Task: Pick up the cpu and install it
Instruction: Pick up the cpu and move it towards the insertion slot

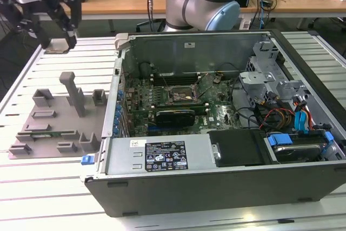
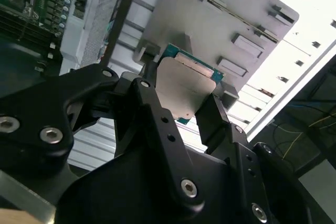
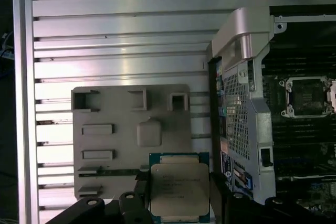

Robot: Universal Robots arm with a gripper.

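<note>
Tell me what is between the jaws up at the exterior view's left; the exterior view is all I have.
Observer: In the first wrist view, a flat square chip with a silvery-grey metal top and green rim sits between the jaws.
Operator: Confirm the grip.
Observer: In the second wrist view, one black jaw stands against each of two opposite edges of the chip, shut on it.
Operator: Report what lies beneath it.
Observer: In the first wrist view, the chip hangs over the grey moulded plastic tray, not over the dark square socket on the motherboard.
</note>
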